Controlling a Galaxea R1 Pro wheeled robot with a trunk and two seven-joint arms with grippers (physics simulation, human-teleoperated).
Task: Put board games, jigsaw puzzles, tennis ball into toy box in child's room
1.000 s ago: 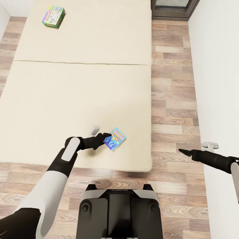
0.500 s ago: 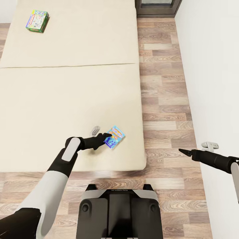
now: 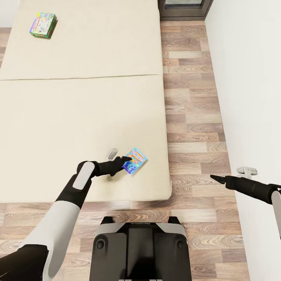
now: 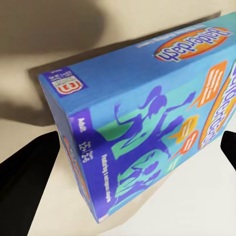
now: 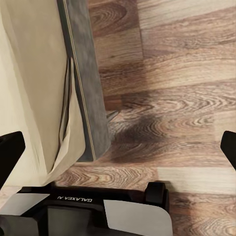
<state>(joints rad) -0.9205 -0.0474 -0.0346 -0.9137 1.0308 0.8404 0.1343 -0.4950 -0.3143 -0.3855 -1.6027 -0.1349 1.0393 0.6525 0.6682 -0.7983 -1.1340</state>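
1. Over the bed, in the head view, the left gripper is reaching to the near edge of the blue board game, which is lying flat on the beige mattress close to the bed's near right corner. Whether its fingers are pressing on the box cannot be told from this height. The green-edged board game is sitting well apart, at the far left of the mattress. The right gripper is hanging over the wood-plank floor beside the white wall, carrying nothing; its tips are standing wide apart.

2. Along the left wrist view, the blue board game, printed "Balderdash", is lying on the mattress between two dark fingertips that are standing wide, one at each side of the picture. They are straddling the box rather than visibly squeezing it, so the grasp is judged not yet made.

3. Along the right wrist view, the dark fingertips are standing wide with bare floor between them, the grey bed frame and the robot's base lying beyond.

4. Judging progress: both bed games are resting on the mattress, neither boxed. The toy box, table, puzzles and ball are yet to be dealt with, so nearly everything is left.
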